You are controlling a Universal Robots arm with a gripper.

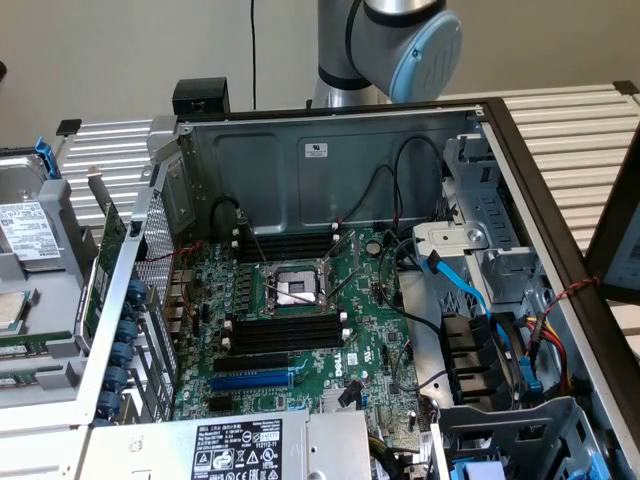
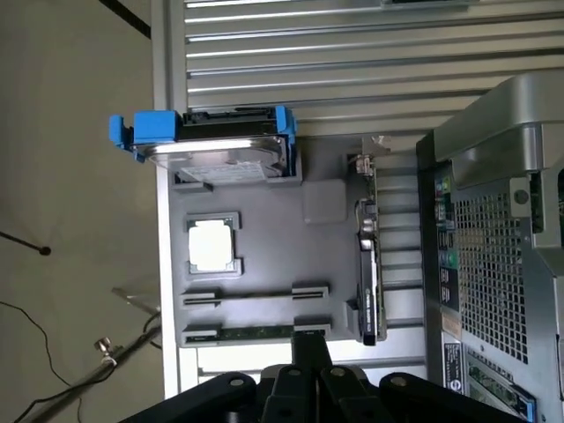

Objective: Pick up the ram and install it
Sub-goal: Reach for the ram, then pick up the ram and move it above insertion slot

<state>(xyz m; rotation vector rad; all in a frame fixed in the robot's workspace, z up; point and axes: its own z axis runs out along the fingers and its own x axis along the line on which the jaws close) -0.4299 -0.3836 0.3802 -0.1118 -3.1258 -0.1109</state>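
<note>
The ram is a thin green stick lying on edge in a holder of the grey tray. My gripper hangs over the tray, its black fingers pressed together and shut, with their tip close to one end of the ram. Nothing is between the fingers. The open computer case lies on its side with the motherboard exposed. Long black memory slots run beside the CPU socket. My arm rises behind the case.
The tray also holds a hard drive in a blue caddy, a CPU chip and a green expansion card with a metal bracket. The case's perforated rear wall stands next to the tray. Blue and black cables crowd the case's right side.
</note>
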